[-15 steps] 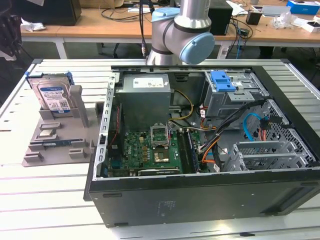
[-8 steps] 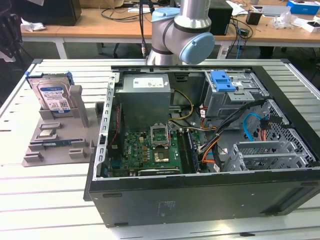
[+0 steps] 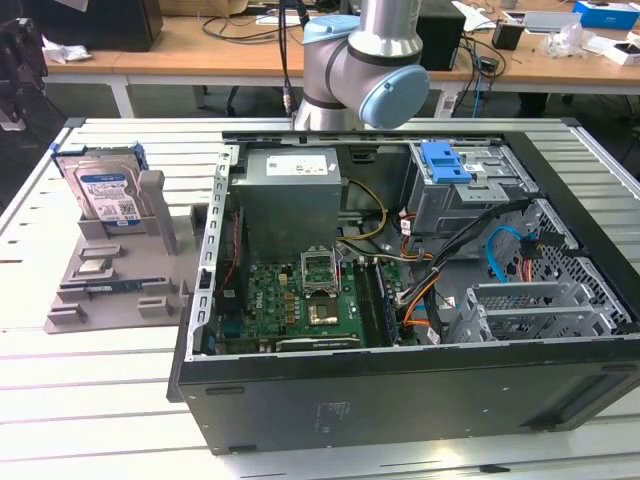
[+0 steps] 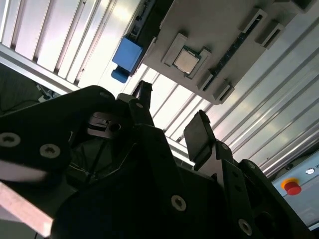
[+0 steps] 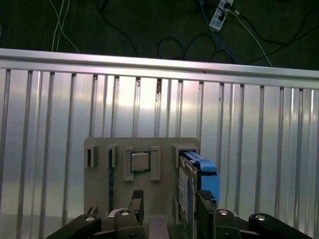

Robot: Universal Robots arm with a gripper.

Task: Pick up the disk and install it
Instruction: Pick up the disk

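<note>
The disk (image 3: 105, 192), silver with a white-and-blue label and blue rails, stands on edge in a slot of the grey holder (image 3: 70, 290) at the exterior view's left. In the first wrist view the disk (image 5: 192, 184) is seen edge-on with its blue rail uppermost. My gripper (image 5: 169, 204) hangs above the holder (image 5: 99, 189), open, with nothing between its fingers. One dark fingertip (image 5: 204, 199) sits close by the disk's top edge. In the second wrist view my gripper (image 4: 169, 117) is also open, and the disk's blue rail (image 4: 127, 55) lies beyond it.
The holder also carries a processor chip (image 5: 140, 161) and a memory stick (image 3: 110, 287). An open computer case (image 3: 400, 390) lies to the exterior view's right, with a metal drive cage (image 3: 470, 195) topped by a blue latch (image 3: 445, 162). A red button (image 4: 291, 187) sits past the table edge.
</note>
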